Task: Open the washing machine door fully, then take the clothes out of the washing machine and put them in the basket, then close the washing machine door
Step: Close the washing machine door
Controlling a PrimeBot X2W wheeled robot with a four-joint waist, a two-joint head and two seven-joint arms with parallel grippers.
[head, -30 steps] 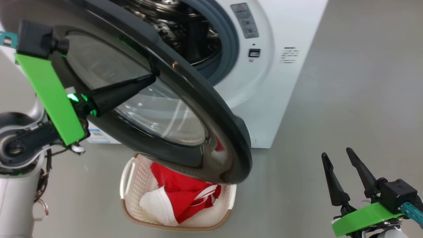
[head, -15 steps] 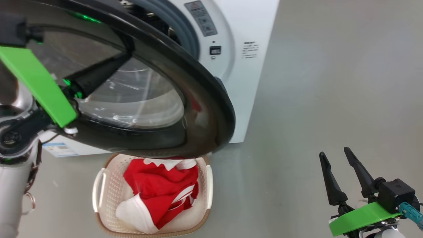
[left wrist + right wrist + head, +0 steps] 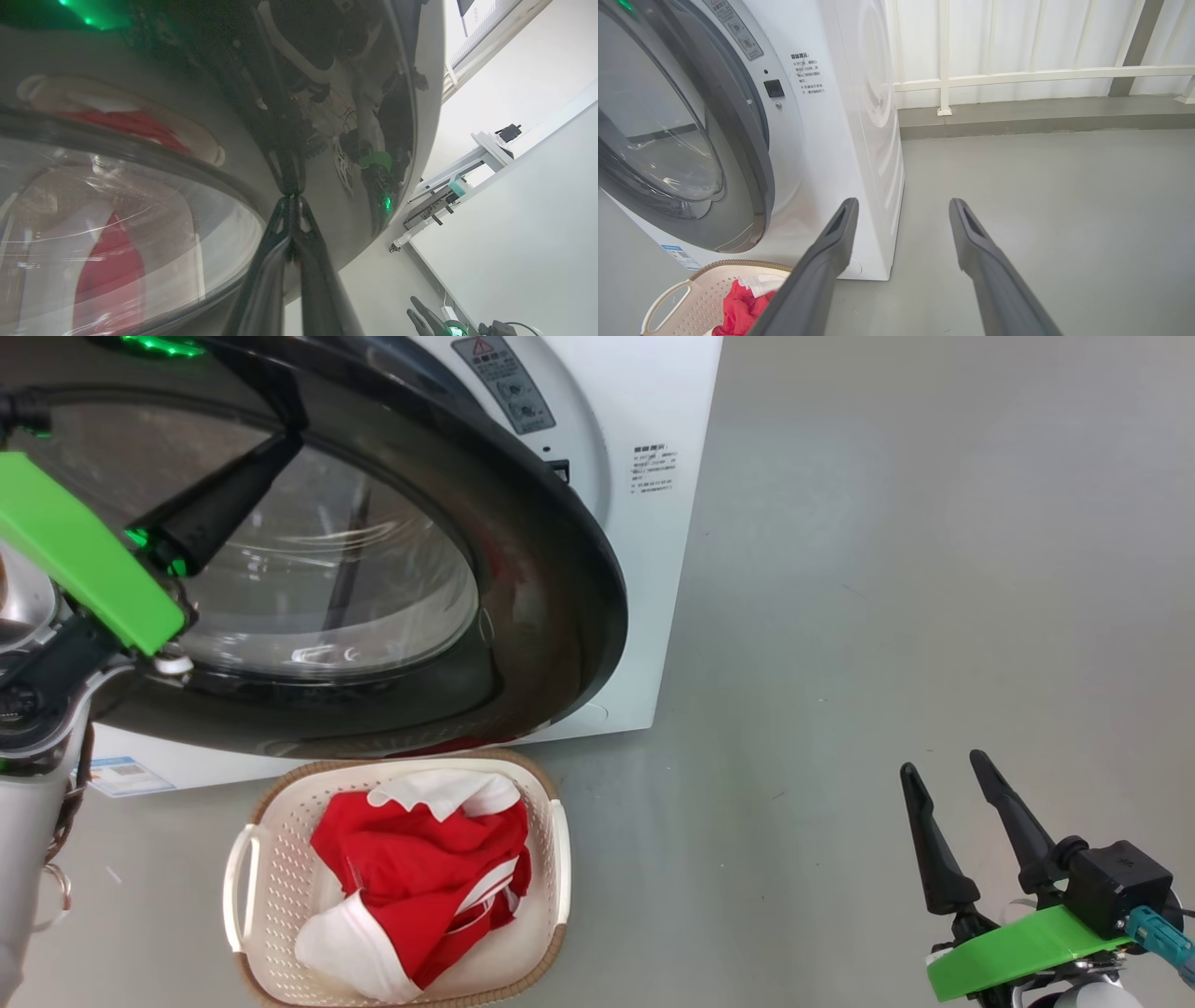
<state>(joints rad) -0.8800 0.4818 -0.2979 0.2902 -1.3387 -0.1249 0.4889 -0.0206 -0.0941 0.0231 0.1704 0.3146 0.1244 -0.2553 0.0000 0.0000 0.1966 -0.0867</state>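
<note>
Two arms: one at either side of the head view.
Left arm: lifted across the washing machine door (image 3: 551, 579); left jaws pressed together with nothing between them, fingertips (image 3: 306, 238) touching the door's glossy black rim.
One door: standing close to the front of the washing machine (image 3: 672, 523), with a narrow gap at its right edge.
One basket (image 3: 271, 831): on the floor (image 3: 887, 569), just below the door.
Clothes (image 3: 411, 868): bundled in the basket, red and white; perhaps two or three pieces, count unclear.
Right arm: low, well apart from the machine; right jaws spread wide, holding nothing.
</note>
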